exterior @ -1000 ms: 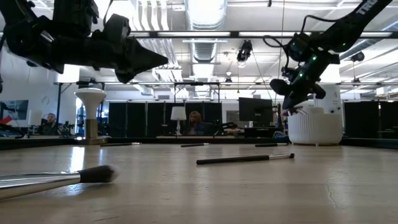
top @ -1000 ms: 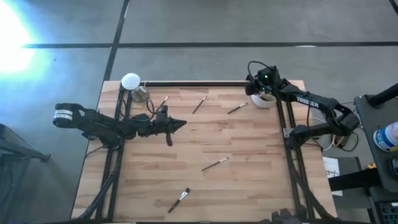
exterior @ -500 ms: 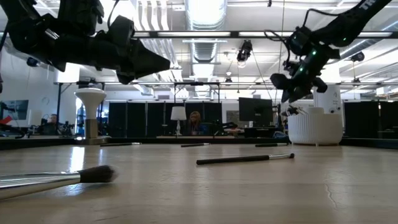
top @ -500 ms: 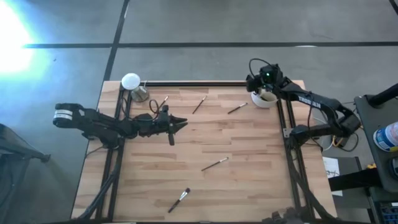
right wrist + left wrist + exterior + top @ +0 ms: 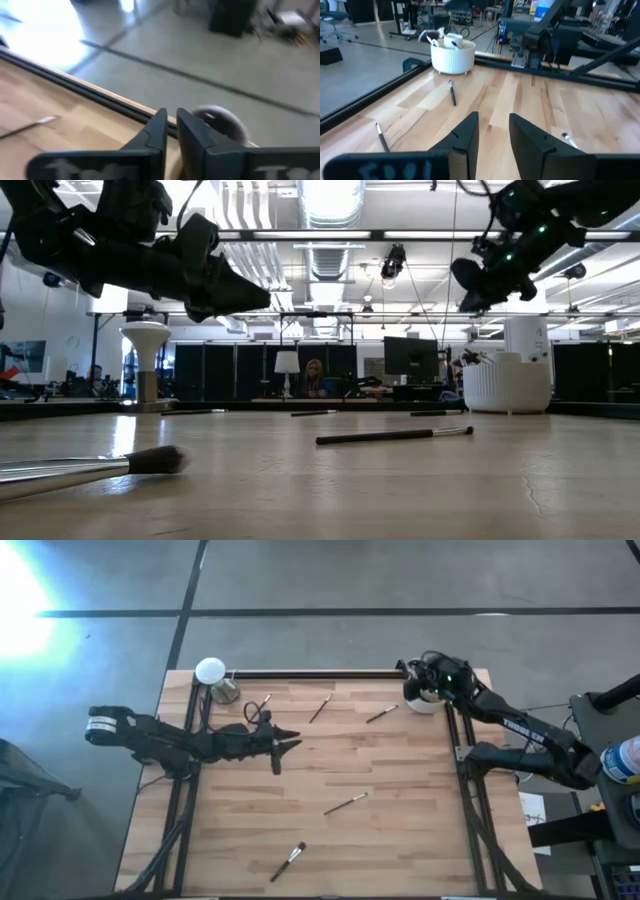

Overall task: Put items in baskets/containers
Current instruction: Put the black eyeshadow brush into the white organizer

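Above the table's far right corner, the right gripper (image 5: 413, 681) is seen empty with fingers nearly together, over the cream-white cup (image 5: 424, 699), in which brushes (image 5: 443, 38) stand. At mid-left, the left gripper (image 5: 292, 738) is held parted and empty. Five loose brushes (image 5: 345, 804) lie scattered on the table (image 5: 400, 830).

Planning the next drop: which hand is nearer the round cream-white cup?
Right. The right hand hovers over the round cream-white cup at the table's far right corner; the left hand hangs above mid-table, well away.
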### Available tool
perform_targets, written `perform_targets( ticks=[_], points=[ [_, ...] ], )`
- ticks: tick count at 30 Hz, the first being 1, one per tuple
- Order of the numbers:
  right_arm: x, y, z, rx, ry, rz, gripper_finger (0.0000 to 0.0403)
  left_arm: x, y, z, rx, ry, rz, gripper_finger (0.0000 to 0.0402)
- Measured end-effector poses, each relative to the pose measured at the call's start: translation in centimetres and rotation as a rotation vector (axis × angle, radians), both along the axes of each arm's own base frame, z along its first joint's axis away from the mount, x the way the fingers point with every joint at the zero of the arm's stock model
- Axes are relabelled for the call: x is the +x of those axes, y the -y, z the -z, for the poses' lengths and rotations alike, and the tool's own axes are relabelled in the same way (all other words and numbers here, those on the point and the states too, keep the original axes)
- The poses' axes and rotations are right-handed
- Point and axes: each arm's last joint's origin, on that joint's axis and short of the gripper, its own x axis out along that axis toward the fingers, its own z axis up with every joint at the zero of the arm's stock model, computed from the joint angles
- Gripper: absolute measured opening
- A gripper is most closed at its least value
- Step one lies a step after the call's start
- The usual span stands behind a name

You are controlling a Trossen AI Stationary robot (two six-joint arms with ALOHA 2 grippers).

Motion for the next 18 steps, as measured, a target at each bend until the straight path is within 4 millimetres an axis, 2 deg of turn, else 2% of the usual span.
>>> perform_targets(
  ticks=[3, 9, 13, 18],
  points=[
    [0.4, -1.4, 0.5, -0.07, 0.056, -0.074, 0.0013, -0.1, 0.0, 0.1, 0.008, -0.042, -0.01, 0.0089],
    [1.1, -3.6, 1.6, -0.189, 0.194, -0.19, 0.0009, -0.9, -0.4, 0.1, 0.004, -0.145, -0.143, 0.0066],
    [1.3, -4.2, 1.9, -0.272, 0.243, -0.232, 0.0008, -1.0, -0.9, -0.3, -0.031, -0.255, -0.247, 0.0042],
    [1.3, -4.2, 1.9, -0.271, 0.256, -0.23, 0.0008, -0.5, -2.6, -0.4, -0.03, -0.431, -0.38, 0.0004]
  ],
)
